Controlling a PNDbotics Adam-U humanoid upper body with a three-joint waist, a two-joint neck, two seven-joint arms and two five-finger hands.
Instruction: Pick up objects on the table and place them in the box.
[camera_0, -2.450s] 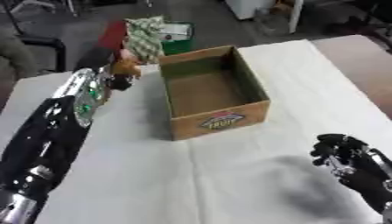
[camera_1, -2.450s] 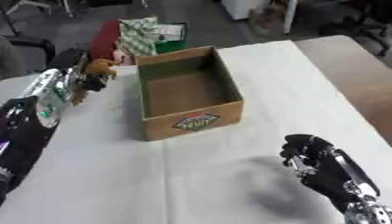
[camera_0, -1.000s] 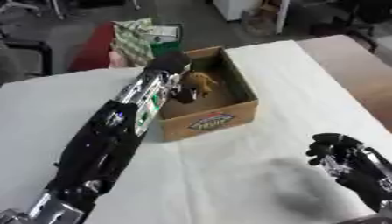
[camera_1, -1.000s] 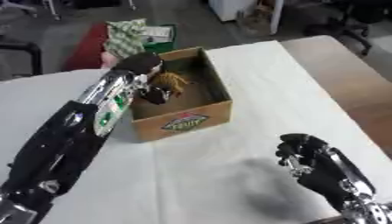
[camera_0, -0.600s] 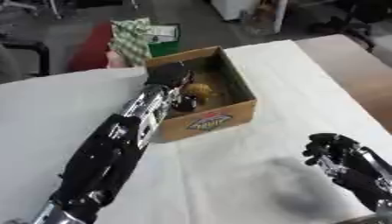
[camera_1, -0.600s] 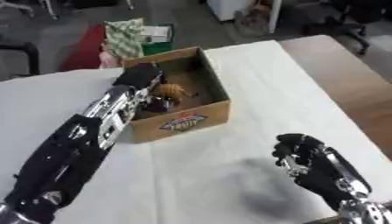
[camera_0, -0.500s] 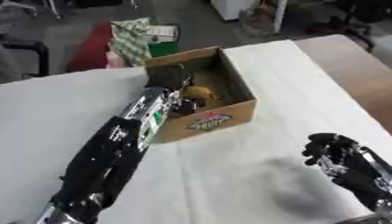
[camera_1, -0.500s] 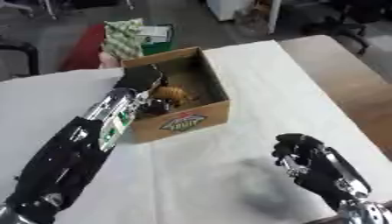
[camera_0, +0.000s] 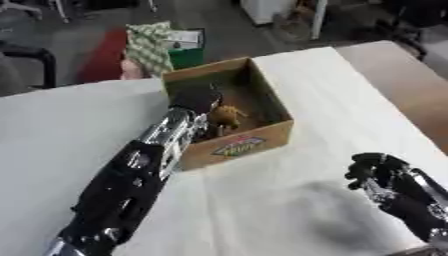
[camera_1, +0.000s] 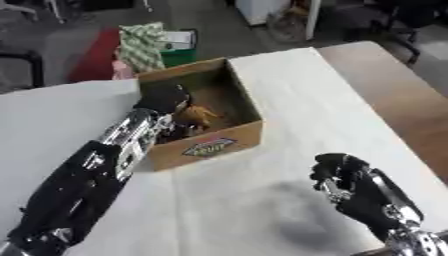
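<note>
Nearest you, at about 4 o'clock, your right hand (camera_1: 343, 176) hangs over the white table (camera_0: 289, 200) with its fingers curled in and nothing in them. It is well apart from the box.

Your left arm (camera_0: 131, 185) runs up from 7 o'clock toward the centre, across the cloth and over the box's near-left wall. Your left hand (camera_0: 196, 101) is inside the box (camera_0: 241, 146), low against its left side. You cannot tell how far its fingers are open, since its back hides them from both eyes.

The box is brown cardboard, open at the top, with a printed label on its near wall. It sits on the table a little toward 12 o'clock from centre, turned slightly askew.

The toy (camera_0: 226, 115), a small tan and brown thing, lies in the box just beside your left hand, at the hand's 3 o'clock. Whether the fingers touch it or have hold of it cannot be made out. Its exact shape is too blurred to tell.

Farther off, past the box at 11 o'clock and beyond the table's far edge, stands a green and white patterned bag (camera_0: 147, 46) with a green bin (camera_0: 185, 54) just beside it and something red (camera_0: 103, 54) to its left.
</note>
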